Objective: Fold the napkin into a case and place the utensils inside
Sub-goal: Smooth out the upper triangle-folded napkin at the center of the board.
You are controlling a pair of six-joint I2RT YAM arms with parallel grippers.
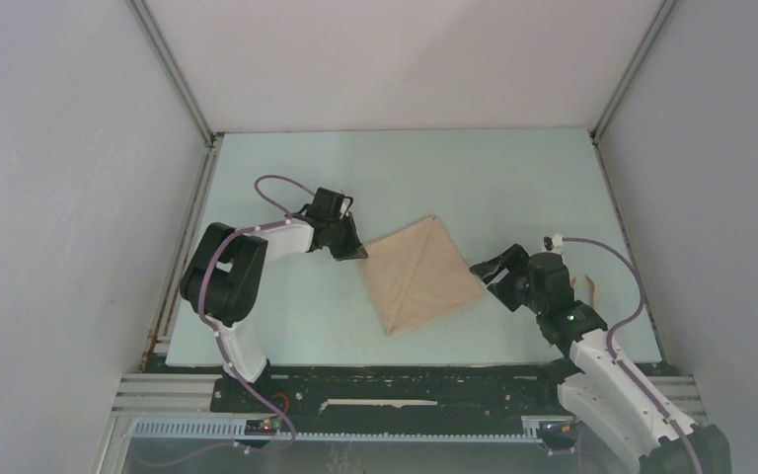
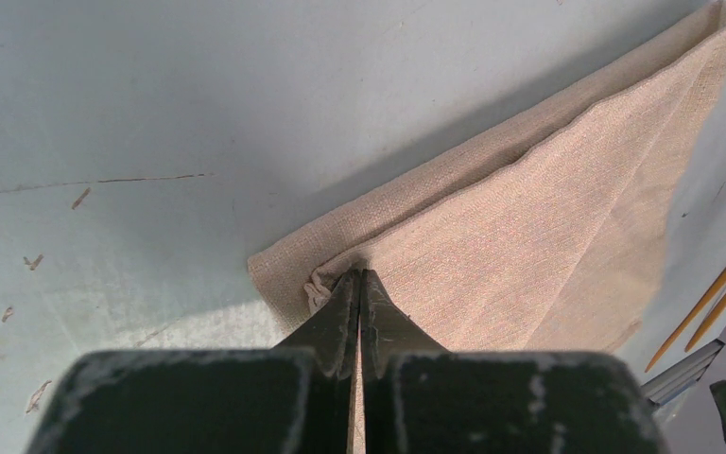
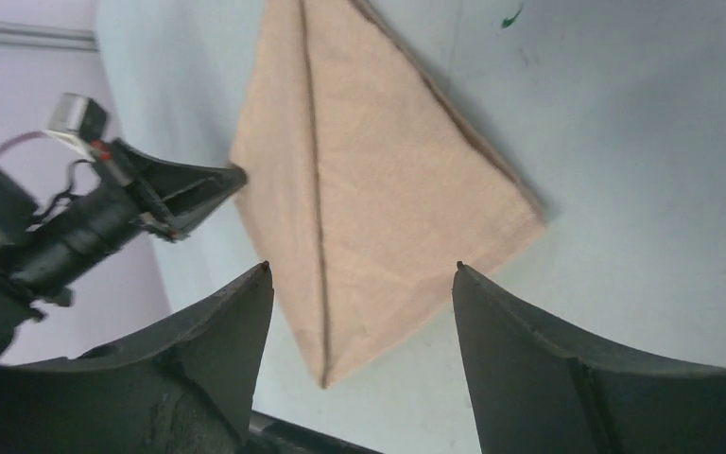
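Left fingers (image 1: 353, 251) together, tips on the left corner of the beige-tan square cloth napkin (image 1: 422, 275). Cloth puckers at the tips; can't tell if a layer is actually pinched. Napkin lies flat mid-way across the pale green table (image 1: 513, 178), turned like a diamond, folded, with one straight crease running corner to corner. Right fingers (image 1: 488, 276) spread wide, empty, just beside the napkin's right corner, not touching it. Two thin orange-brown pointed sticks (image 1: 589, 286) lie right of that arm, well apart from the napkin.
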